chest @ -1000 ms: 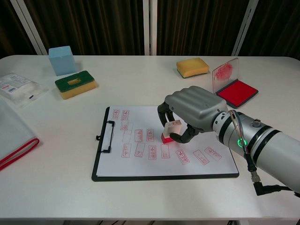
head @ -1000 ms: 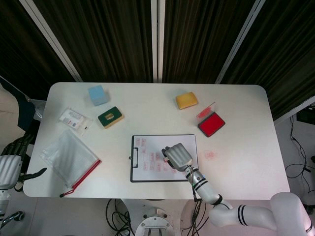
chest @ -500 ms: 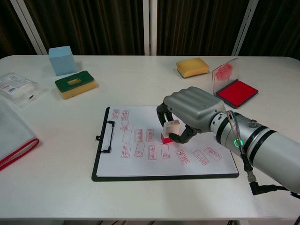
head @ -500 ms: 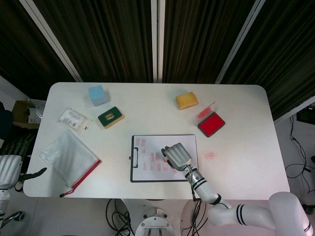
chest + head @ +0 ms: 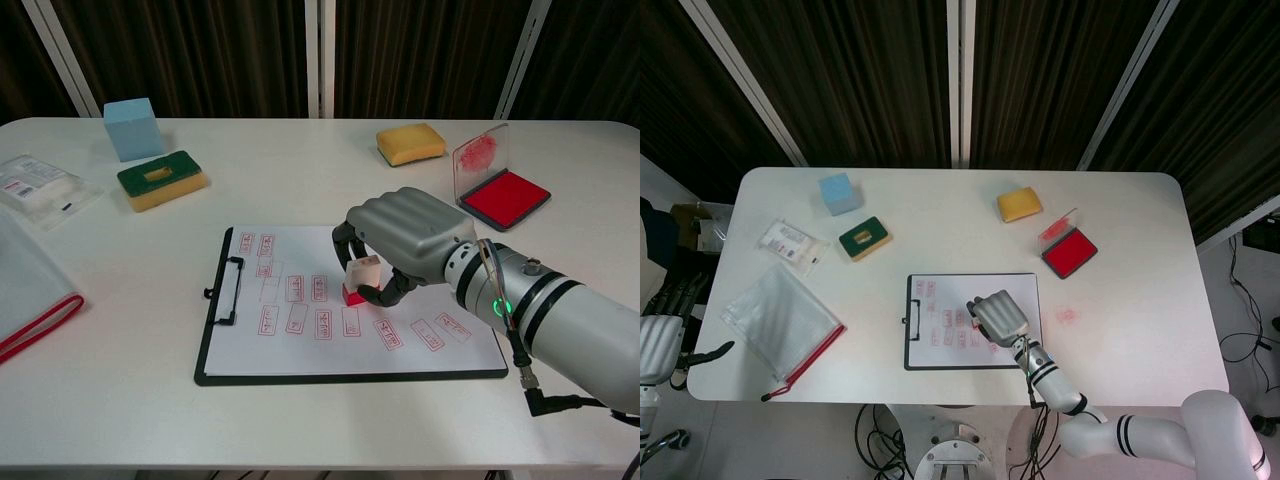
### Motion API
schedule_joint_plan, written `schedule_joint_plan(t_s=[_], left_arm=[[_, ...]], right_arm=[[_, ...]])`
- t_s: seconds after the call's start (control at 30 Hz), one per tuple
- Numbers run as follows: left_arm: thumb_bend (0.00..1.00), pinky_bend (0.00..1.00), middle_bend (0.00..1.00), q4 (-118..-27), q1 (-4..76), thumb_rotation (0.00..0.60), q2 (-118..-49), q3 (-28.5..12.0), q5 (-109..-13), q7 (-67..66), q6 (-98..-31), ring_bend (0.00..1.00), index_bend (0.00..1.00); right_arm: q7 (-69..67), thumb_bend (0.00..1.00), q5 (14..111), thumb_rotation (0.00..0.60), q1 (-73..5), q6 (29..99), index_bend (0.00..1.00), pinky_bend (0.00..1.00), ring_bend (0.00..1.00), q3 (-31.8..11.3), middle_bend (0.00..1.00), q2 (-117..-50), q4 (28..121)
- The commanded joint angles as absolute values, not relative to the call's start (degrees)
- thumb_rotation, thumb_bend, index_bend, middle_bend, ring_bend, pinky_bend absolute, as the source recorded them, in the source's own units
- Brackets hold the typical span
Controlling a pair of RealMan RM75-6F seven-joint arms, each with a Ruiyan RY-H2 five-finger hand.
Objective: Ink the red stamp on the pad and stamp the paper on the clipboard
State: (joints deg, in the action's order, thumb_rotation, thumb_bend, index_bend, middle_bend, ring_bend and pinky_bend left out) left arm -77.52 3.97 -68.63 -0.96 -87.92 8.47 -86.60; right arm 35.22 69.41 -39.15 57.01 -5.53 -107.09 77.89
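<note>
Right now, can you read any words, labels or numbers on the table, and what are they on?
No text is readable.
Paper on the clipboard: red stamp marks, too small to read.
Plastic packet: printed label, too blurred to read.
Stamp in the right robot hand: no lettering visible.

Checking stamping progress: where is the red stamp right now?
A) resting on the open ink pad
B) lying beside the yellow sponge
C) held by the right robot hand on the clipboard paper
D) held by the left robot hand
C: the right robot hand grips the red stamp, its base down on the paper on the clipboard.
</note>
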Motion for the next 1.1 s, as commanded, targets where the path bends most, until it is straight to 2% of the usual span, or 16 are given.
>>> schedule_joint_plan(t_s=[0.03,0.77,0.93,1.1], left_arm=[[0.09,0.18,0.06,-77.48,3.98,0.433,-68.66,-0.97,-87.91,8.50,-86.58,0.10,0.04],[0.09,0.18,0.06,-77.39,3.86,0.431,-68.64,-0.97,-87.90,8.51,-86.70,0.10,0.04],[0.09,0.18,0.06,-77.92,3.94,0.429,-68.27,-1.02,-88.11,8.16,-86.85,0.10,0.04],[0.09,0.18,0.06,-78.55,4.09,0.429,-68.13,-0.98,-88.37,7.63,-86.84,0.10,0.04]], right_arm=[[35.20,0.38,69.33,0.600,-39.08,56.98,0.79,1.00,0.88,-5.42,0.67,-107.16,77.64],[33.75,0.40,70.31,0.600,-38.79,57.71,0.81,1.00,0.88,-5.74,0.69,-107.56,77.16],[33.60,0.40,71.99,0.600,-38.63,59.82,0.81,1.00,0.88,-6.54,0.69,-105.81,81.21],[33.42,0.40,74.37,0.600,-38.19,63.39,0.82,1.00,0.88,-8.54,0.69,-101.32,88.74]])
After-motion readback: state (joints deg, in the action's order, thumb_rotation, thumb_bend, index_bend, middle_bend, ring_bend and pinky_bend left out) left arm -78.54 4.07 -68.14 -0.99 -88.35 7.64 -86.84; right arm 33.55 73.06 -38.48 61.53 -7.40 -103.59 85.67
